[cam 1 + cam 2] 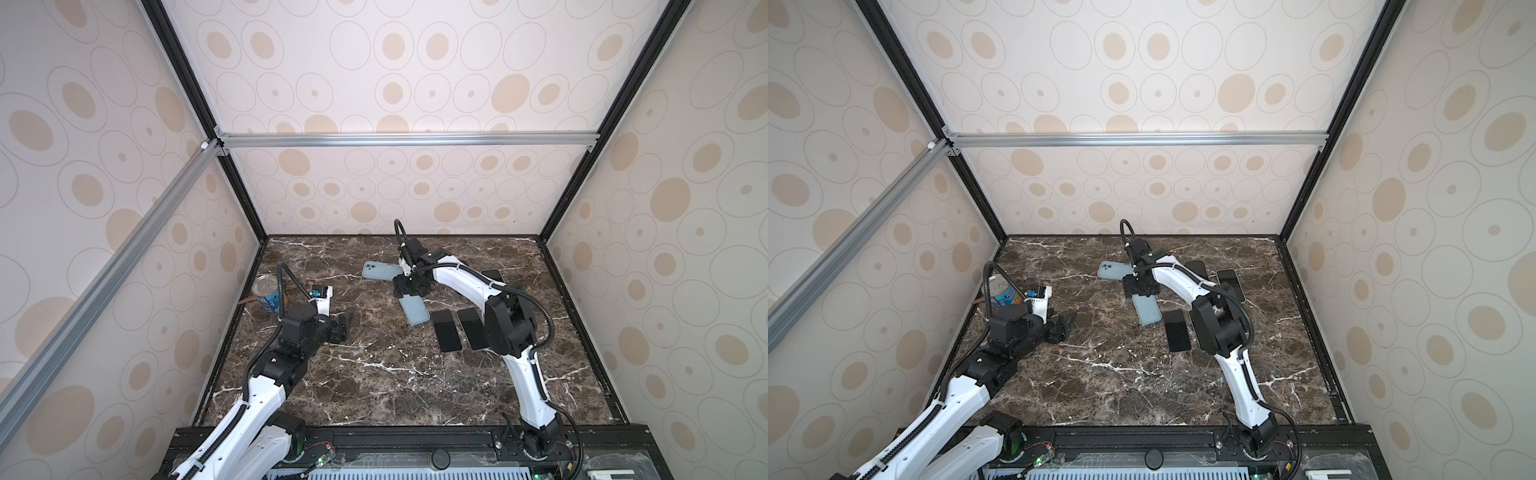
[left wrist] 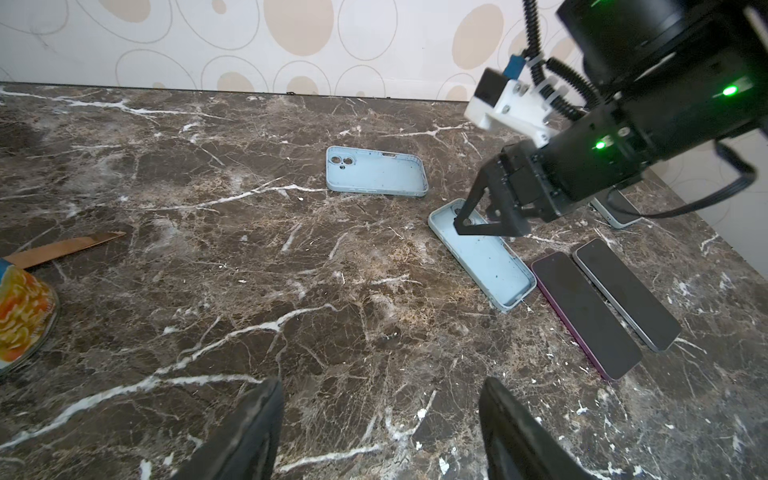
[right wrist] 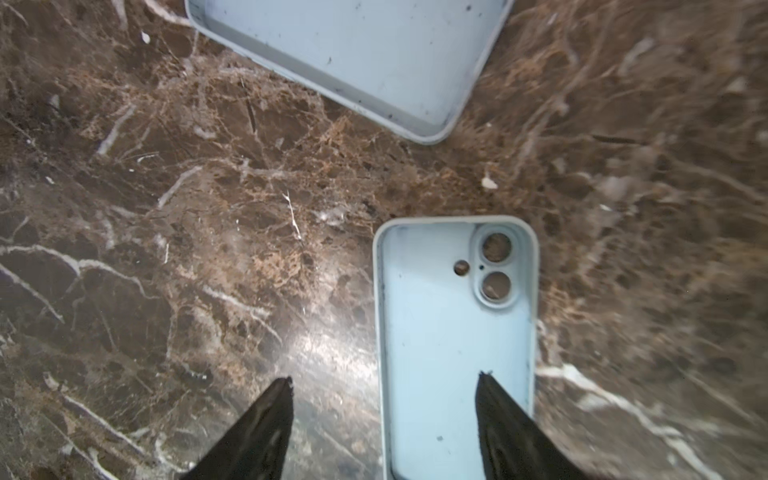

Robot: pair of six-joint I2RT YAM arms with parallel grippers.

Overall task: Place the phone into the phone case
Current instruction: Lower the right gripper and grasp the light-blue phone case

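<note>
Marble table [image 1: 374,382] — two blue cases: far case [image 1: 380,271], near case [image 1: 415,312]; four phones [image 1: 446,330], back phone [image 1: 1230,284] partly arm-hidden. Left claw [image 2: 382,382], right claw [image 3: 386,377] wide, empty.

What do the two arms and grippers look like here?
White link shells, black joint housings and looping black ribbed cable conduits on left arm and right arm. Black fingers tapering to points on left gripper and right gripper. White wrist-camera mounts; green lights on the right arm's wrist.
</note>
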